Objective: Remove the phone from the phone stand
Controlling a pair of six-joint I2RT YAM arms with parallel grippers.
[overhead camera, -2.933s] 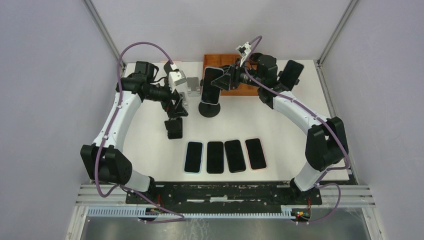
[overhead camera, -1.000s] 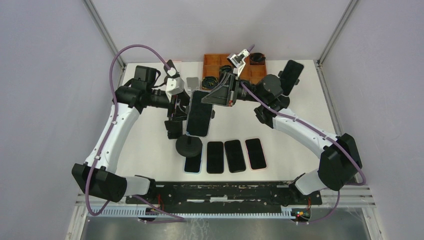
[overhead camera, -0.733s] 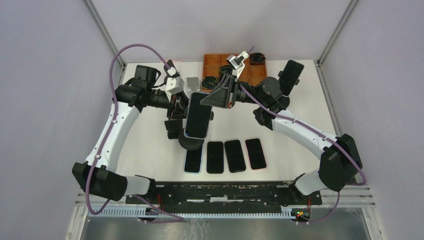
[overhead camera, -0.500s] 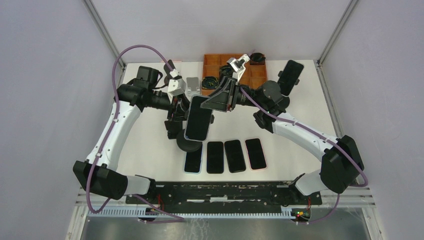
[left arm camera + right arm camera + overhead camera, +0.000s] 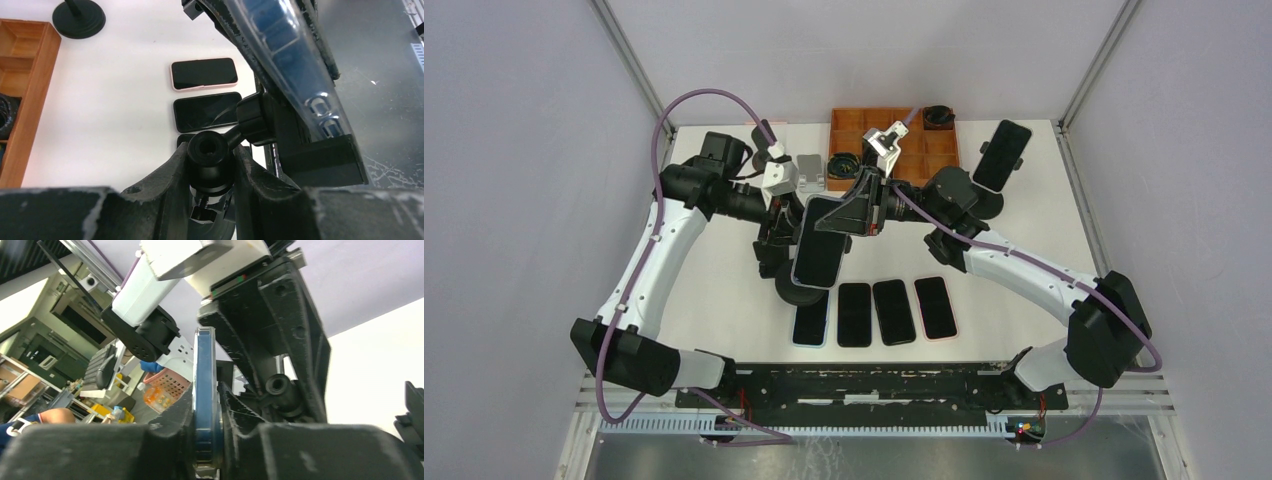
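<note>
Top view count: 6 phones, at least 4 stands, 2 arms, 1 tray, 1 box.

L to R: L arm comes in from near left, elbow bowed out, wrist pointing at table (image 5: 714, 290) centre. L gripper (image 5: 774, 228) sits just left of the phone (image 5: 819, 250). In L wrist view its fingers (image 5: 167, 172) are clenched on both sides of the stand (image 5: 209, 150) at the stem joint.

The phone is mid-table, tilted, screen up, still seated in the stand's cradle: the lower clamp hooks its edge in L wrist view. Stand base pokes out below the phone, over the far end of the leftmost flat phone; can't tell if they touch.

4 flat phones (image 5: 854, 314) lie in a row, screens up, near edge of table, just beside each other.

A grey box (image 5: 809, 172) sits behind the L gripper, and the wooden tray (image 5: 929, 150) is at the back centre w/ dark round bits in its cells.

R arm sweeps in from near right, forearm low, wrist aimed left. R gripper (image 5: 844, 215) is at the phone's far end; in R wrist view the fingers (image 5: 175, 420) pinch the phone edge-on, front and back. Gripper and phone hide the cradle from above.

Far right: 2nd phone (image 5: 1001, 155) upright on another stand (image 5: 79, 19), well apart from the rest.
</note>
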